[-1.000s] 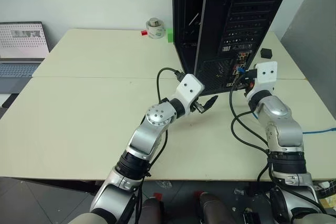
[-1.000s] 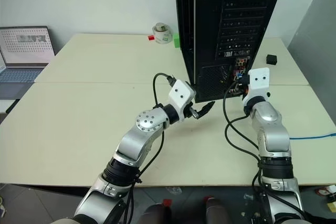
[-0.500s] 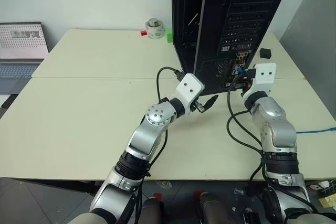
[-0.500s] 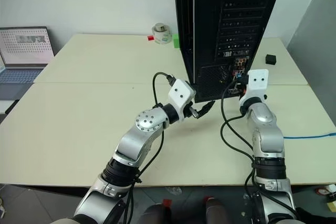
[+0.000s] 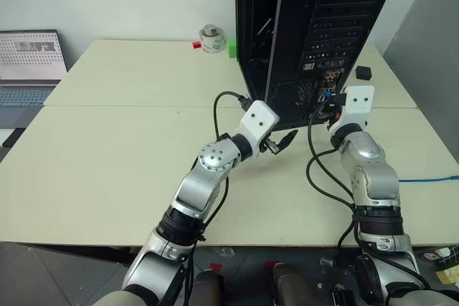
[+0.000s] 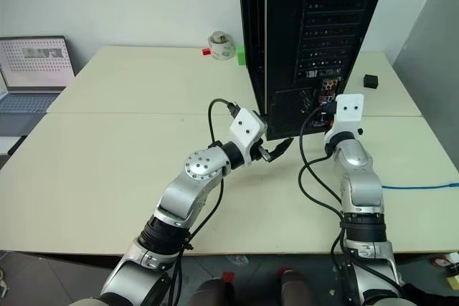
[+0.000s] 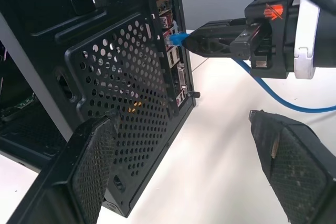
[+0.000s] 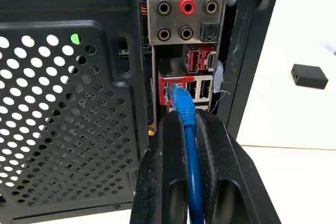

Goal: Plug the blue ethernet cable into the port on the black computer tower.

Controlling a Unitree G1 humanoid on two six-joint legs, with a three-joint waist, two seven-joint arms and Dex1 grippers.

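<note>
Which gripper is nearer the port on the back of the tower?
Right. The right gripper holds the blue cable with its plug at the port. The left gripper sits open by the tower's lower corner, off to the side.

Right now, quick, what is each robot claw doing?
Left claw: open, holding nothing, beside the black computer tower.
Right claw: closed on the blue ethernet cable, plug at the port.

Bright blue against black

Blue ethernet cable (image 8: 188, 129) meets the black computer tower (image 8: 68, 103), its mesh dotted with round holes; red-framed port (image 8: 167, 92); cream tabletop (image 5: 122, 148).
</note>
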